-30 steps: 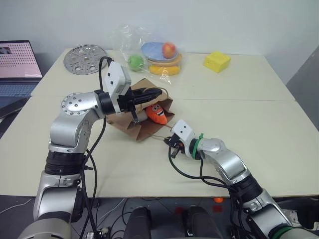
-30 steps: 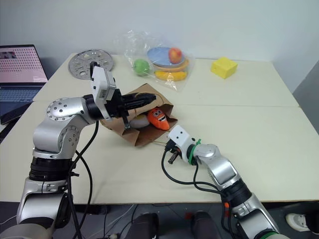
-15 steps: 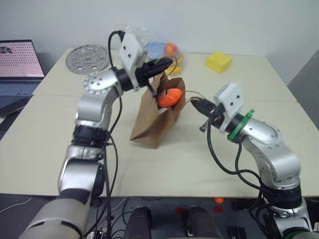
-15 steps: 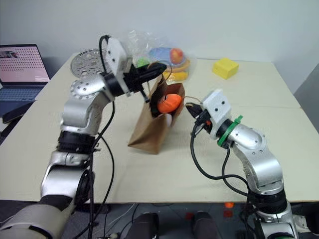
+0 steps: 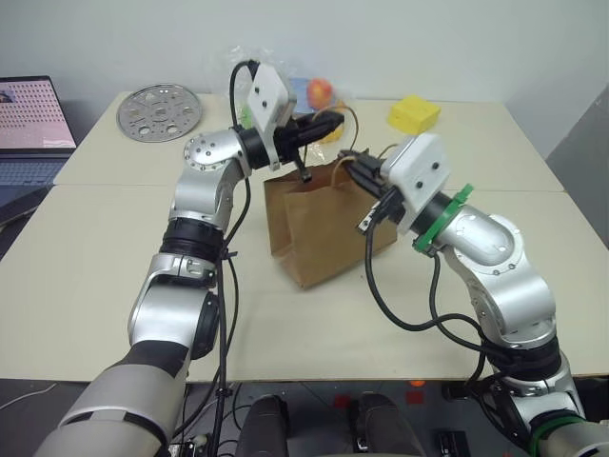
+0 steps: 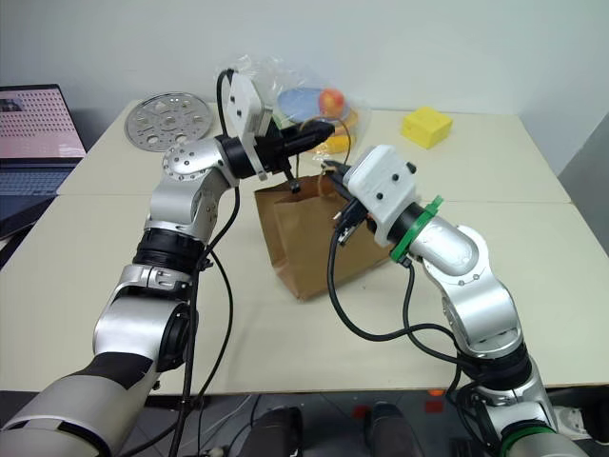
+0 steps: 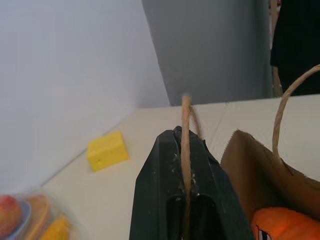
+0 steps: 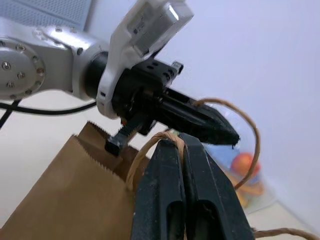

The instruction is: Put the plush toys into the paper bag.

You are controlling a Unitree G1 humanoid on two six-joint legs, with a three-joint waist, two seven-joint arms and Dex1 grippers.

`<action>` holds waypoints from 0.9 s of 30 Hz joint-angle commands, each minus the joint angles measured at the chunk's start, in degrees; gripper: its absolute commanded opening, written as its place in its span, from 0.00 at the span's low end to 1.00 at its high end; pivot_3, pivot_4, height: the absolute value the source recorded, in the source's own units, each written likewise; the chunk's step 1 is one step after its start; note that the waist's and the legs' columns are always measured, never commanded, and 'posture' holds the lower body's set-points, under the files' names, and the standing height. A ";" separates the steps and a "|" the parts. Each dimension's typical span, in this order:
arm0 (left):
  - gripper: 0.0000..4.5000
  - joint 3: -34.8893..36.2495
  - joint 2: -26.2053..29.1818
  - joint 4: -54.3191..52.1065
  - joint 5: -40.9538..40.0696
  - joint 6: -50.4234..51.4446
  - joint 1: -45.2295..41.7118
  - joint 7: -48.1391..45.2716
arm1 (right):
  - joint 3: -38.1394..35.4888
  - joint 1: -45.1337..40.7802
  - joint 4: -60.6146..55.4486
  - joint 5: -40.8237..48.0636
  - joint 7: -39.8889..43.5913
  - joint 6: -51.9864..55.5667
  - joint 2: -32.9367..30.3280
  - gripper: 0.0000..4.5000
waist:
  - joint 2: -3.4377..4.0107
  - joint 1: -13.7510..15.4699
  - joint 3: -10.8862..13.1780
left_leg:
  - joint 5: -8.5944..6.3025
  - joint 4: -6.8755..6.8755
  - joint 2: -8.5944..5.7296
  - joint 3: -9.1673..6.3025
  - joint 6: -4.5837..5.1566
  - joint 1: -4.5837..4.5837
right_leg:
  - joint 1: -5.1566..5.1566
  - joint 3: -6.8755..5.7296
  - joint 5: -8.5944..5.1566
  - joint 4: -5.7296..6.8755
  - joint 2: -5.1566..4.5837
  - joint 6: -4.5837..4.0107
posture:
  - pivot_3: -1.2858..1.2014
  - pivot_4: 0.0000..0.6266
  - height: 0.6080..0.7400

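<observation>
A pale desk (image 5: 114,248) is spreading out in front of me under a blank grey wall. On it the paper bag (image 5: 319,221) is standing upright, and I am holding it by its cord handles: my left end effector (image 5: 326,121) is clamped shut on one handle (image 7: 186,131), my right end effector (image 5: 354,169) is pinched closed on the other (image 8: 150,148). Inside, the orange carrot (image 7: 280,226) is showing just below the rim in my left wrist view; the smaller white toy I am not able to make out, so I cannot tell whether it is in there too. Behind the bag the wrapped fruit (image 6: 319,105), the yellow block (image 5: 414,115) and a perforated metal disc (image 5: 159,111) are sitting untouched, with a laptop (image 5: 33,119) off to my left. As I judge it, the loading is mostly or wholly done, and I am now raising the bag upright.
</observation>
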 commanded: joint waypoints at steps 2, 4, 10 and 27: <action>0.04 0.16 2.35 -7.42 -0.92 2.94 3.20 -2.29 | -1.59 0.21 -0.83 3.30 2.26 2.06 -0.54 0.09 | 0.00 0.00 0.00 | 0.00 0.02 -0.01 0.02 0.00 0.00 | 0.00 0.02 0.00 0.01 -0.02 -0.01 | 0.52 0.24 1.00; 0.13 1.25 3.31 -8.89 -0.27 0.94 4.35 -0.94 | -2.46 0.22 -0.62 4.69 4.07 2.46 -1.79 0.20 | 0.00 0.02 0.00 | 0.00 0.05 0.00 0.01 0.00 0.00 | 0.01 0.01 0.00 0.01 -0.02 -0.01 | 0.52 0.24 1.00; 0.51 4.33 9.73 -24.70 -5.78 12.30 11.53 -1.28 | -8.32 0.02 -2.46 12.41 10.84 5.69 -7.80 0.67 | 0.01 -0.21 0.01 | 0.00 0.08 0.00 0.05 0.00 0.01 | 0.05 0.06 0.00 -0.01 -0.04 -0.01 | 0.52 0.24 1.00; 0.99 10.93 17.51 -53.87 -16.21 29.61 38.28 7.09 | -35.21 -8.95 1.03 57.56 13.18 40.38 -28.48 1.00 | 0.02 0.56 0.01 | 0.00 0.06 0.10 0.02 0.00 0.10 | 0.18 0.03 -0.11 -0.09 -0.43 -0.21 | 0.52 0.24 1.00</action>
